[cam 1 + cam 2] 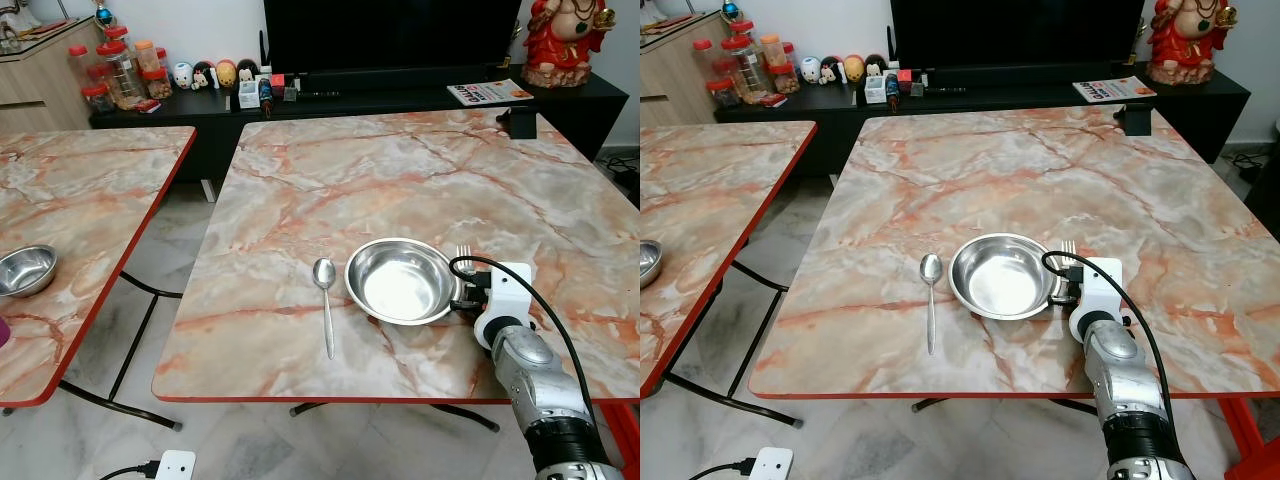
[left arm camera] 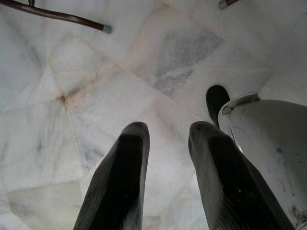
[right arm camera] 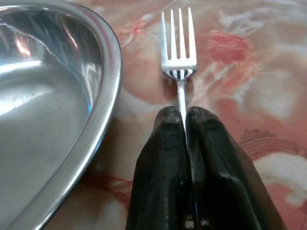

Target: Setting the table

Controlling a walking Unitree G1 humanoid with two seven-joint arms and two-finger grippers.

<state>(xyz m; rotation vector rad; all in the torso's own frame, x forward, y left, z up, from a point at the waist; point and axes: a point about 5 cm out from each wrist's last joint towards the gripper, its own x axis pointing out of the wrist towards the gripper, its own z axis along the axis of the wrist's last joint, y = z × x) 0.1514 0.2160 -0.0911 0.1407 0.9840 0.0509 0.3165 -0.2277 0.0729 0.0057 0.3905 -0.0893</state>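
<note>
**Right wrist view: fork pinched by its handle beside the dish**

Right wrist view gives the clearest account: the right gripper (image 3: 184,117) has its two black fingers (image 3: 158,163) pressed together on the thin handle of the fork (image 3: 179,57), tines pointing away toward the far edge of the tabletop. Holding it so high on the handle keeps the tines free and lets the fork lie flat when set down, I would judge.

From the head views, the marble tabletop (image 1: 400,170) carries a steel dish (image 1: 402,281) close to its near edge, with a spoon (image 1: 325,300) just beside the dish on its left, handle running toward the near edge. The fork sits on the dish's other side, just beside the rim without touching it as far as I can tell. That gives a mirrored place setting, cutlery flanking the dish, so the fork looks to be at or near its final spot; whether it already rests on the marble I cannot tell.

The left gripper (image 2: 168,182) hangs idle over the pale floor tiles (image 2: 96,86), its fingers apart with nothing between them.

A second tabletop (image 1: 80,200) to the left bears a small steel bowl (image 1: 24,269) near its near edge.
</note>
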